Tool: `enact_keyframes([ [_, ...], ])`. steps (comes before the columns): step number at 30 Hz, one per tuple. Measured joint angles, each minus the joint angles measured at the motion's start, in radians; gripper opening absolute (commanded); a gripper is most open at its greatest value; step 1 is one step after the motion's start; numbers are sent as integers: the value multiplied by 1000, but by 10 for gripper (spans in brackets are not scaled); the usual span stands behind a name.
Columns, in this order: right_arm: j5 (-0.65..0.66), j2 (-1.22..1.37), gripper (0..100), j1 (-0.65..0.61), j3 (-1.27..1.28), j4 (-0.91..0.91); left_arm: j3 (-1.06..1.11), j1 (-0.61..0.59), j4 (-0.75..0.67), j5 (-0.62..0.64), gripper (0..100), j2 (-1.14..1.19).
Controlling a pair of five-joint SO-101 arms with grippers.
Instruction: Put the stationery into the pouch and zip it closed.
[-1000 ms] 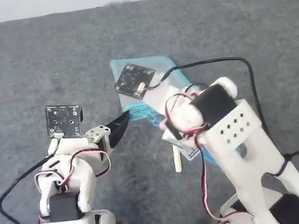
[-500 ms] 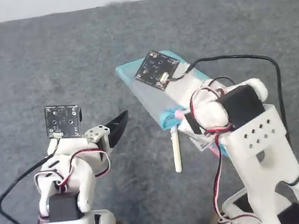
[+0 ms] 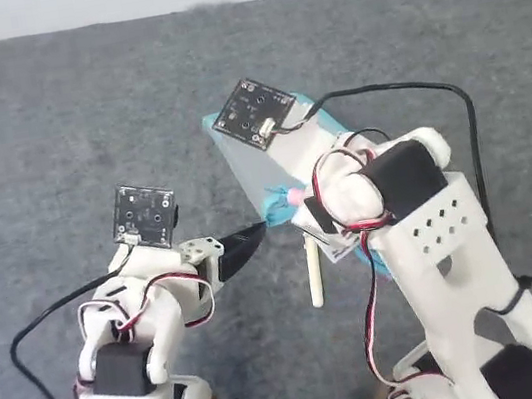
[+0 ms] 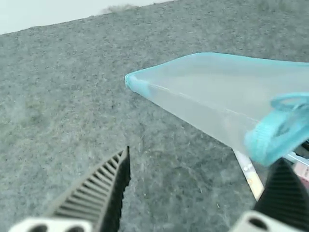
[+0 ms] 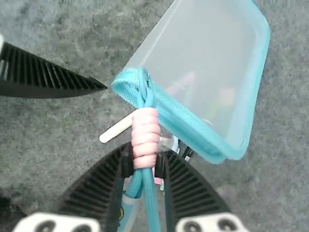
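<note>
well, on the left the left gripper [image 4: 203, 159] stands wide open above the grey felt table [image 3: 79, 107], holding nothing. in the right wrist view one of its black ribbed fingers [image 5: 53, 77] points at the pouch's zip end, just beside it with a thin gap between.

next along is the pouch [image 3: 252, 176], translucent with a teal border. it is tilted, with its zip end raised and its far end lower; whether that far end rests on the felt i cannot tell. faint pink shapes show through its wall in the right wrist view.

under the raised end a white stick [image 3: 313, 271] lies on the felt, outside the pouch. beside it a flat printed piece [image 4: 297, 166] peeks out, too hidden to name.

on the right, the right gripper [image 5: 144, 153] is clamped narrow around the pink pull [image 5: 145, 128], and the pouch hangs from that. a teal cord [image 5: 140, 186] runs from the pull back between the jaws, and the pull meets the teal zip end [image 5: 137, 89] at the pouch's corner.
</note>
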Motion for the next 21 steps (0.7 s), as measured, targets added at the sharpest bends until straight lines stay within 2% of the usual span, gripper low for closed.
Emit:
enact_keyframes([
  [9, -46, 3, 7, -98, 0, 0, 0, 5, -3, 0, 415, 0],
  [14, -46, 3, 7, -121, 0, 0, 35, 5, -80, 0, 399, 0],
  [21, -48, 3, 7, -123, 0, 0, 37, -75, -112, -23, 394, 0],
])
